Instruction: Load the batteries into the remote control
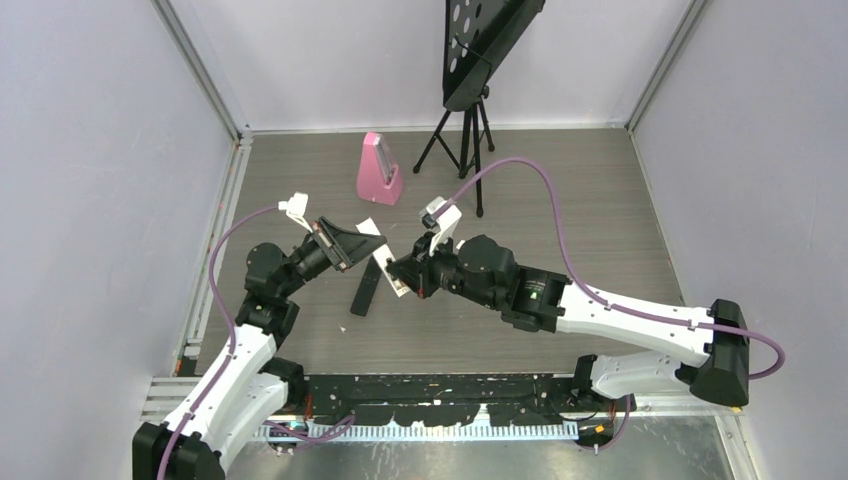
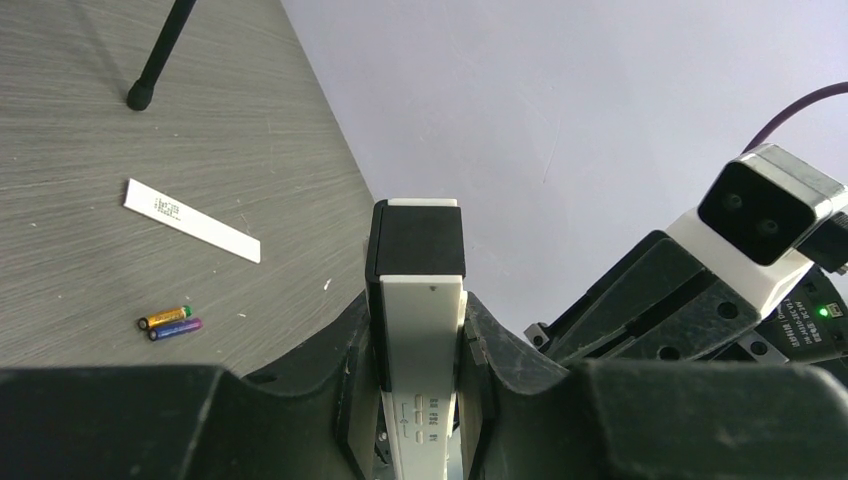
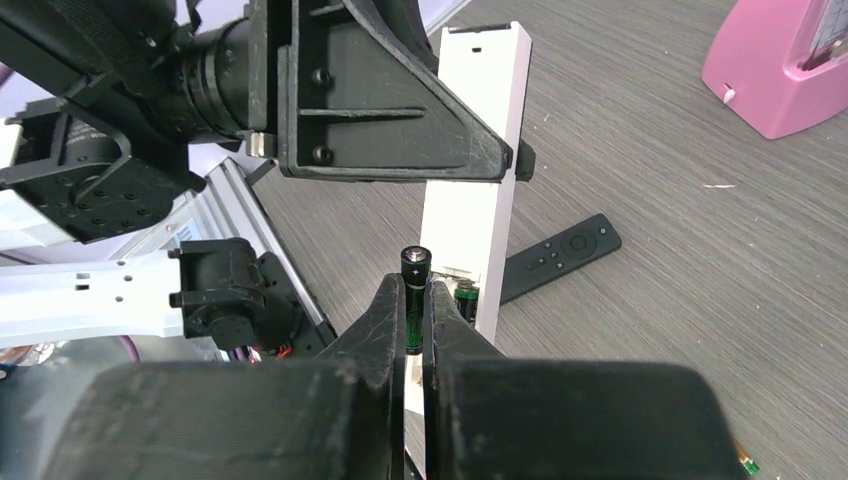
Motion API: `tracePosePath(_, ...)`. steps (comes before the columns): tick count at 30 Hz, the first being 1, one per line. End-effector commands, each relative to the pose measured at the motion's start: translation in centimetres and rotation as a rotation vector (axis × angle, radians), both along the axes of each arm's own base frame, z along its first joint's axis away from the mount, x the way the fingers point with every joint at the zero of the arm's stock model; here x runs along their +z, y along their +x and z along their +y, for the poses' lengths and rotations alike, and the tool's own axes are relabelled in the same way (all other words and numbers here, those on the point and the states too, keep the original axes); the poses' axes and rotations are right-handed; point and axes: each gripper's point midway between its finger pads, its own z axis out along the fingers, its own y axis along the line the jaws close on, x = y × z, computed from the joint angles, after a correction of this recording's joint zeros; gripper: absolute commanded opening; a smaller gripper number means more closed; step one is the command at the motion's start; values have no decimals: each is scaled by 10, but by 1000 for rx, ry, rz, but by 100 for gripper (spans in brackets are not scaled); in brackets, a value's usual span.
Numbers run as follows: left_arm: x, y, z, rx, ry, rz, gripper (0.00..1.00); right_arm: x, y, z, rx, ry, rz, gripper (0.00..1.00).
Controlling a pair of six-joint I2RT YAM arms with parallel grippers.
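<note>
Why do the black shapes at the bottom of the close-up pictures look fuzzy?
Left wrist view: the left tool hugs the lens, so it looks soft, while the two batteries on the table are sharp. Right wrist view: same for the right tool; its held battery is crisp. Top view: even light, faint shadows.

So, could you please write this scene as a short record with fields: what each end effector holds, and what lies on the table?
left end effector: shut on white remote, held up off the table
right end effector: shut on dark battery, close beside the remote's open compartment
compartment: second battery seems to sit inside
lying on table: black remote, two loose batteries, white flat strip
standing on table: pink metronome
</note>
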Motion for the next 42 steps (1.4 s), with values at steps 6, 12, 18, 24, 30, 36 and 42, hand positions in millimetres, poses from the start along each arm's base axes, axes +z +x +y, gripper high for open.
tracePosePath(6, 27, -8, -2, -35, -43, -72, 0, 2, 9, 4, -25, -25, -31, 2)
tracePosePath(12, 27, -7, -2, -32, -54, -54, 0, -14, 6, 1, -4, -105, -13, 8)
tracePosePath(18, 28, -4, -3, -31, -57, -48, 0, -12, 2, -3, -3, -109, 11, 23)
tracePosePath(24, 26, -2, -3, -29, -53, -42, 0, 1, 0, -3, -5, -82, 27, 35)
tracePosePath(30, 23, 0, -3, -19, -45, -44, 0, 21, 3, -11, -56, -22, 59, 55)
tracePosePath(36, 27, 8, 0, 16, -54, -71, 0, 41, 13, -31, -241, 167, 214, 75)
tracePosePath(42, 46, 15, 4, 55, -114, -104, 0, 30, 26, -58, -465, 405, 450, 85)
